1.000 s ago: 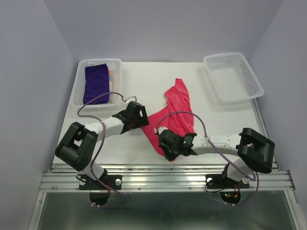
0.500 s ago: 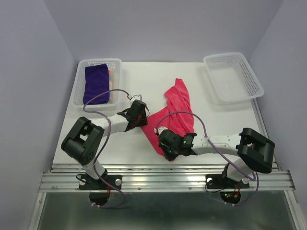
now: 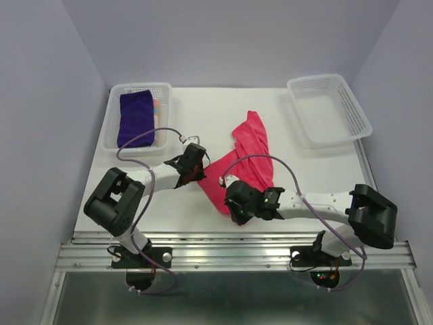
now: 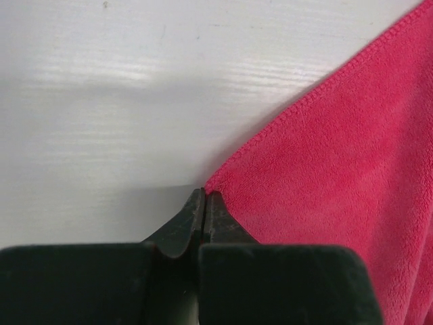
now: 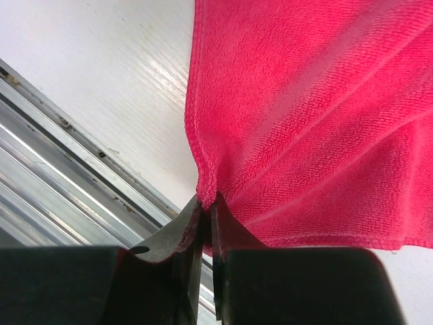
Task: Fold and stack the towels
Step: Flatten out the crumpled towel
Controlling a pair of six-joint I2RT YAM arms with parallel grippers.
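A hot pink towel (image 3: 249, 157) lies crumpled and spread across the middle of the table (image 3: 203, 122). My right gripper (image 3: 233, 207) is shut on its near corner; in the right wrist view the pink hem (image 5: 211, 177) is pinched between the jaws of the right gripper (image 5: 207, 204) and the hot pink towel (image 5: 318, 115) fans out beyond. My left gripper (image 3: 201, 170) sits at the towel's left corner. In the left wrist view the jaws of the left gripper (image 4: 205, 197) are pressed together with no cloth showing between them, and the hot pink towel's corner (image 4: 325, 183) touches the tips. A deep purple towel (image 3: 135, 116) lies folded in the left basket.
The white left basket (image 3: 111, 128) at the back left also holds a pastel striped towel (image 3: 157, 111) beside the purple one. A second white basket (image 3: 329, 108) stands at the back right. The metal rail (image 5: 61, 149) of the table's near edge runs just below my right gripper.
My left gripper moved right to the pink towel's left corner and closed from wide open. The right arm's elbow swung right; its gripper kept its hold.
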